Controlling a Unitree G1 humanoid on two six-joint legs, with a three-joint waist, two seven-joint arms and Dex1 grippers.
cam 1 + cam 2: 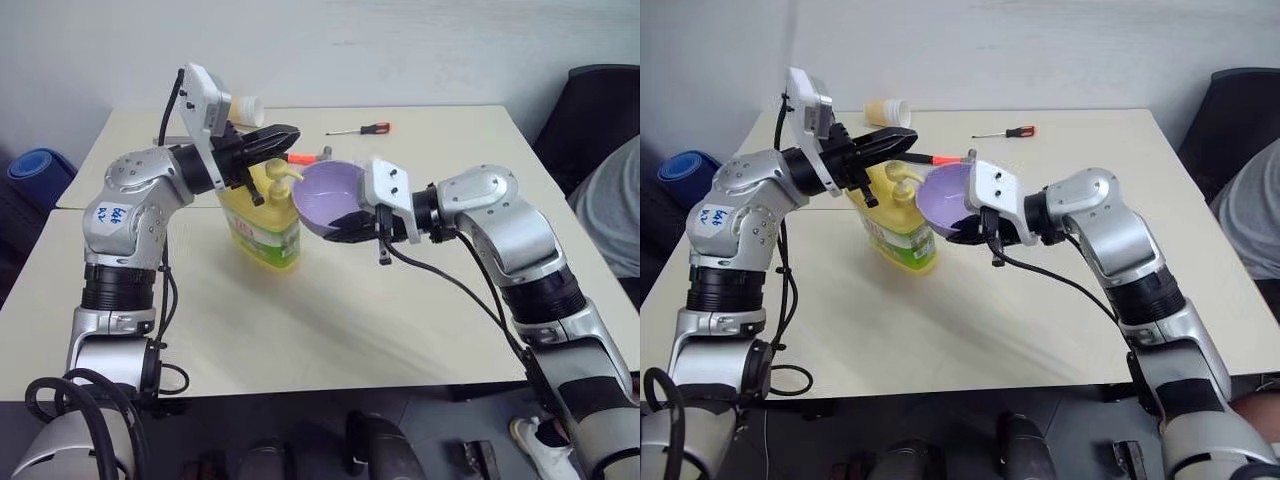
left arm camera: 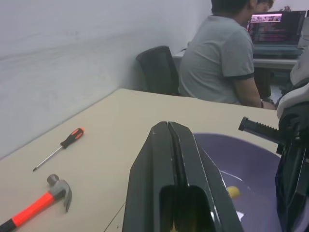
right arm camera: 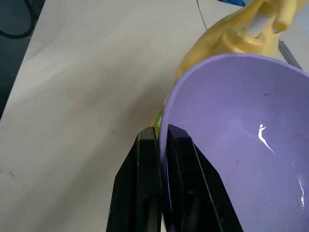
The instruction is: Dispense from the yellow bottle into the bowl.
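The yellow bottle [image 1: 262, 222] stands on the bench [image 1: 400, 300]; the right end effector [image 3: 161, 140] pinches the bowl [image 1: 332, 196] rim beside its spout to catch, the closed, empty left end effector [image 1: 272, 140] poised above its pump.

Office or lab: beige table [image 1: 420, 300], black office chair [image 2: 157, 70], seated person [image 2: 219, 58] at laptop [image 2: 276, 31].

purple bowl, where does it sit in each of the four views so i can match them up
Left eye view: the bowl is at centre, raised beside the yellow bottle, its rim pinched by the right gripper.
Right eye view: centre, slightly left.
Left wrist view: lower right, behind the shut left gripper.
Right wrist view: the right half.
Shared landmark: the yellow bottle's pump.
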